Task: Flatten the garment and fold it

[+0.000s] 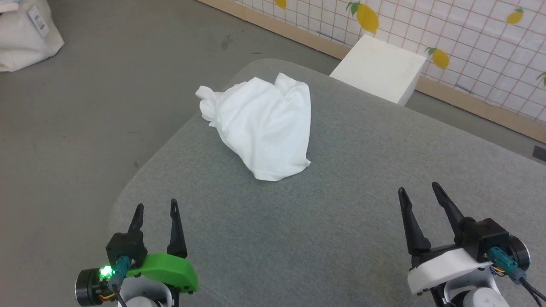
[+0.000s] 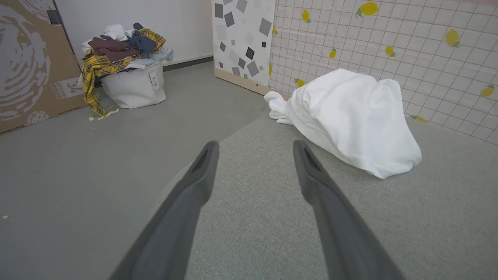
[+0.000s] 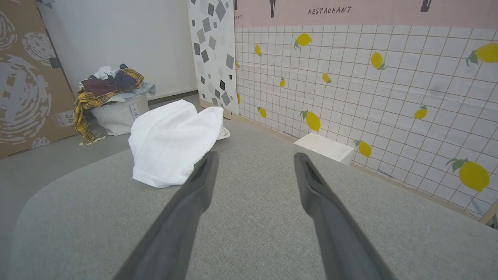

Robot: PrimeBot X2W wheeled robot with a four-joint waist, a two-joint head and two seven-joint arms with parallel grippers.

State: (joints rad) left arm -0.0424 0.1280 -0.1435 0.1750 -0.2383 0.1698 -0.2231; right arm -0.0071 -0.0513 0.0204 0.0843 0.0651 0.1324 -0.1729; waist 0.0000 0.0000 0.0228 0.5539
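The white garment (image 1: pixel 262 123) lies crumpled in a heap on the grey fabric-covered table (image 1: pixel 341 213), toward its far left corner. The left gripper (image 1: pixel 156 203) and right gripper (image 1: pixel 418 187) hover over the table's near side, well apart from the garment, both with fingers spread and empty. A white box (image 1: pixel 379 68) stands beyond the table, by the lemon-patterned wall.

Head high, wrists low, same garment (image 1: pixel 262 128)

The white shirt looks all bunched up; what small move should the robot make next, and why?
Probably reach the left jaws toward the shirt: it lies crumpled on the grey cushion, untouched, with both pairs of jaws open, empty and short of it.
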